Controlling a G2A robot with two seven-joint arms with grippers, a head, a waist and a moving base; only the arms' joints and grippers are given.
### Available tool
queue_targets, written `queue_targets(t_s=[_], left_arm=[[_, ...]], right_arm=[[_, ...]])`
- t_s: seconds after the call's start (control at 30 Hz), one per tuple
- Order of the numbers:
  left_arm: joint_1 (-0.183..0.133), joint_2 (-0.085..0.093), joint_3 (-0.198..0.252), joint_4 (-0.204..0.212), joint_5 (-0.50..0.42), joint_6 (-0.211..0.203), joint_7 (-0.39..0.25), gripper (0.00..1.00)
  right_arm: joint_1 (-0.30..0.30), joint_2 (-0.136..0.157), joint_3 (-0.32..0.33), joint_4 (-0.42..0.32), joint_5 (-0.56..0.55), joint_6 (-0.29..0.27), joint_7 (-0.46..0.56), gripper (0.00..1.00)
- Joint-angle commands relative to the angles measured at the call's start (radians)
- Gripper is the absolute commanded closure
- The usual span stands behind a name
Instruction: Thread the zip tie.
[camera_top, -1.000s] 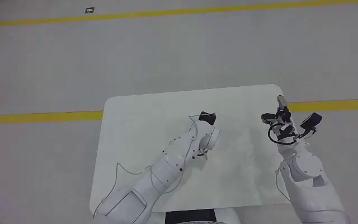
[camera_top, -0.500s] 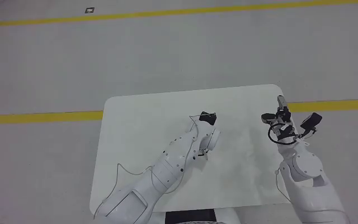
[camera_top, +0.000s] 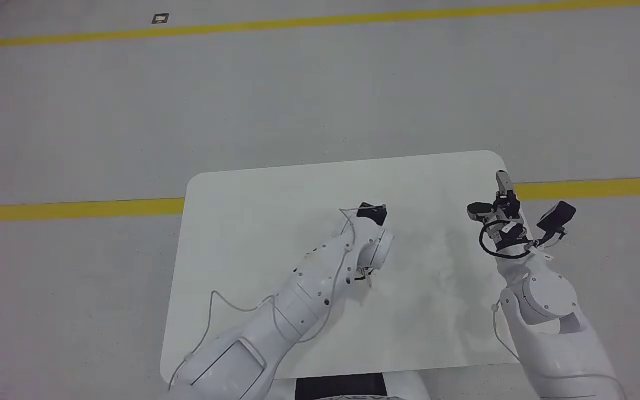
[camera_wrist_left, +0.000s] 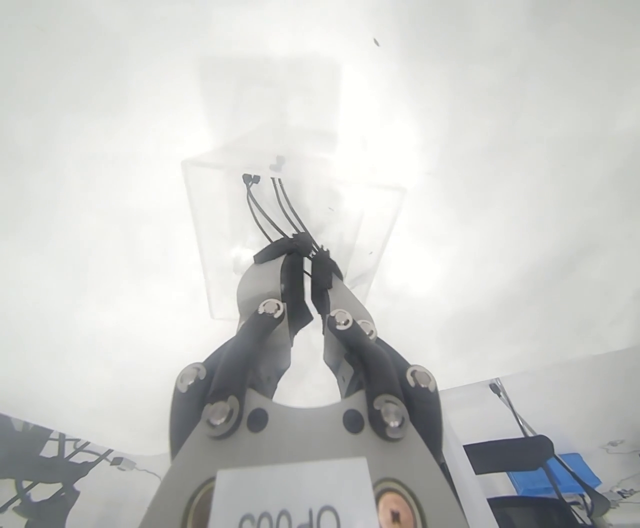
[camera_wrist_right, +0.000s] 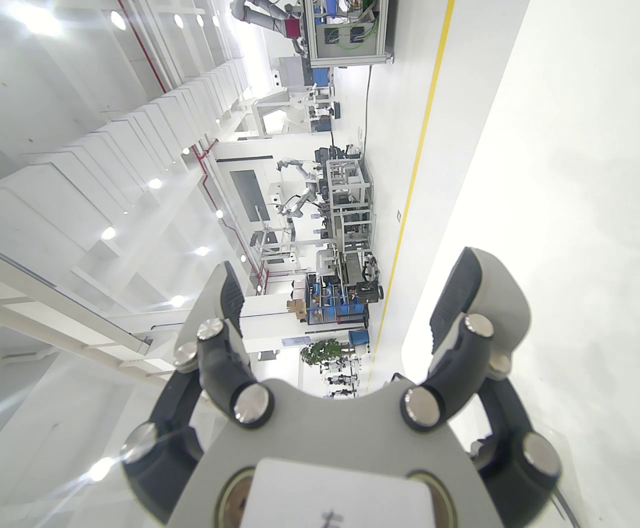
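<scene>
**Left pinch on ties in the box; right spread at the table edge**

Near the middle of the table (camera_top: 250, 230), over a clear box (camera_wrist_left: 210, 280): left gripper (camera_wrist_left: 307, 265), pointed down into the box. Jaws pressed almost together, pinching the near ends of thin black ties (camera_wrist_left: 260, 210). Pads (camera_wrist_left: 292, 290) dark, with only a slit between them and a strand of tie in that slit. Ties lying inside the box, fanned away from the fingertips, with small square heads at the far ends, close to the box's far wall. Cannot tell how many strands sit in the grip. Box resting flat on the white table.

At the table's right edge, well apart from the box: right gripper (camera_wrist_right: 345, 267), level and aimed out across the floor. Jaws spread wide. Beyond it, a yellow floor line (camera_wrist_right: 425, 125) and distant machinery racks (camera_wrist_right: 345, 210).
</scene>
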Motion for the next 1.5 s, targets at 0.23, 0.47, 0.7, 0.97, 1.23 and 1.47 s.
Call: queue_targets(t_s=[0.23, 0.47, 0.7, 0.97, 1.23, 1.47], left_arm=[[-0.032, -0.012, 0.016, 0.087, -0.044, -0.009, 0.043, 0.68], [-0.048, -0.017, 0.024, 0.108, -0.06, -0.004, 0.055, 0.71], [-0.057, -0.018, 0.029, 0.119, -0.071, -0.003, 0.062, 0.76], [-0.063, -0.018, 0.036, 0.12, -0.079, -0.002, 0.063, 0.79], [-0.056, -0.007, 0.035, 0.073, -0.058, 0.004, 0.029, 0.88], [-0.042, 0.0, 0.032, 0.067, -0.059, 0.0, 0.027, 0.92]], right_arm=[[0.0, 0.0, 0.0, 0.0, 0.0, 0.0, 0.0, 0.0], [0.0, 0.0, 0.0, 0.0, 0.0, 0.0, 0.0, 0.0], [0.0, 0.0, 0.0, 0.0, 0.0, 0.0, 0.0, 0.0], [0.0, 0.0, 0.0, 0.0, 0.0, 0.0, 0.0, 0.0], [0.0, 0.0, 0.0, 0.0, 0.0, 0.0, 0.0, 0.0], [0.0, 0.0, 0.0, 0.0, 0.0, 0.0, 0.0, 0.0]])
